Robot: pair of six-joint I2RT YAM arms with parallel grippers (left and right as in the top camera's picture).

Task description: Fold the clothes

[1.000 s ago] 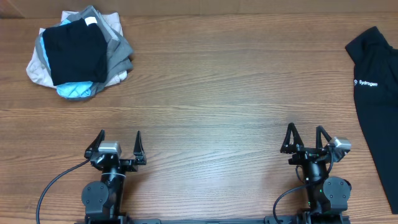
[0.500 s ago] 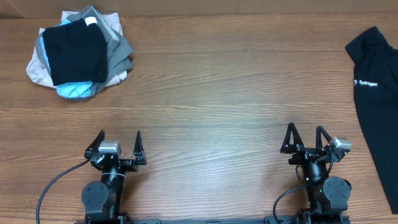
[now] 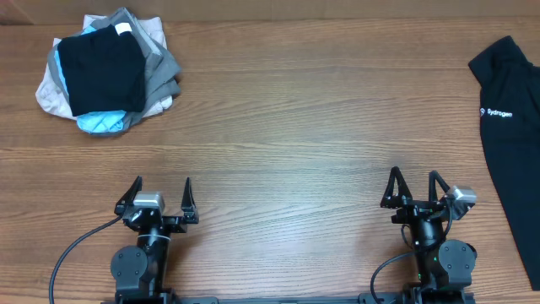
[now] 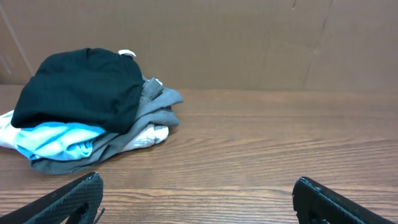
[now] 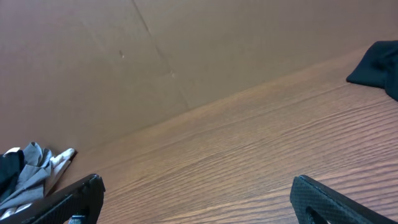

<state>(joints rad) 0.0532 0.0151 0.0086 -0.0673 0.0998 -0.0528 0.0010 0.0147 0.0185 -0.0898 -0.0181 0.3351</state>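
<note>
The black shirt (image 3: 515,127) with white "Sydrogen" lettering lies at the table's right edge, partly cut off by the overhead view. A corner of it shows in the right wrist view (image 5: 378,67). My left gripper (image 3: 160,192) is open and empty near the front edge at the left; its view (image 4: 196,193) shows only bare wood between the jaws. My right gripper (image 3: 413,184) is open and empty near the front edge, left of the shirt, with bare wood between the jaws in its own view (image 5: 196,190).
A stacked pile of black, grey, beige and light-blue garments (image 3: 105,72) sits at the back left and also shows in the left wrist view (image 4: 87,109). A brown cardboard wall (image 4: 249,43) stands behind the table's far edge.
</note>
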